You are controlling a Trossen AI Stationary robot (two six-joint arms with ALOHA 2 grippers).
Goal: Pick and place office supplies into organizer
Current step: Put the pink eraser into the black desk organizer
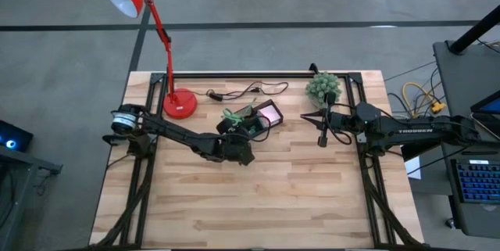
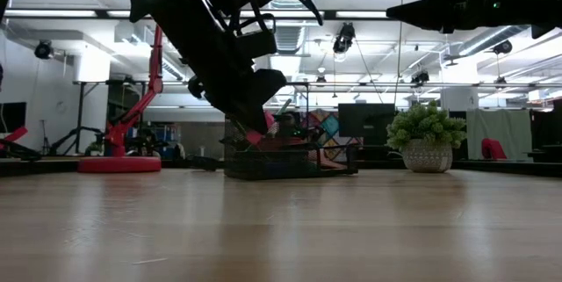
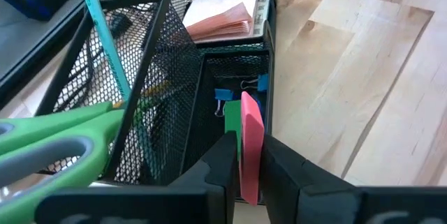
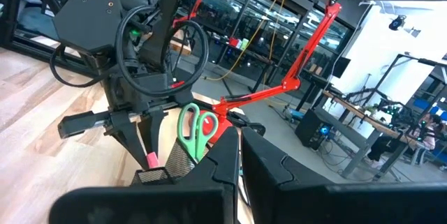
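The black mesh organizer (image 1: 255,123) (image 3: 160,77) stands on the table near its middle. It holds green-handled scissors (image 3: 63,140) (image 4: 195,130) and a teal pen (image 3: 105,35) standing upright, a pink sticky-note pad (image 3: 220,18), and blue clips (image 3: 230,95) beside a green piece (image 3: 230,116) in a small compartment. My left gripper (image 3: 248,151) (image 1: 239,143) hovers at the organizer's near side, shut on a flat pink piece (image 3: 250,137) over that small compartment. My right gripper (image 1: 322,132) (image 4: 241,161) waits shut, raised, to the organizer's right. My left gripper pinches the flat pink piece between its two fingers, which are on its broad faces (image 3: 253,161). The fingers slant down from the table's near-left side. The piece is lifted clear and sticks out past the fingertips (image 4: 151,159), over the organizer's small compartment.
A red desk lamp stands with its round base (image 1: 180,104) left of the organizer. A black cable (image 1: 242,91) lies behind the organizer. A potted green plant (image 1: 323,87) (image 2: 426,137) stands at the far right, close to my right gripper. Bare wood (image 1: 258,196) spreads across the near half.
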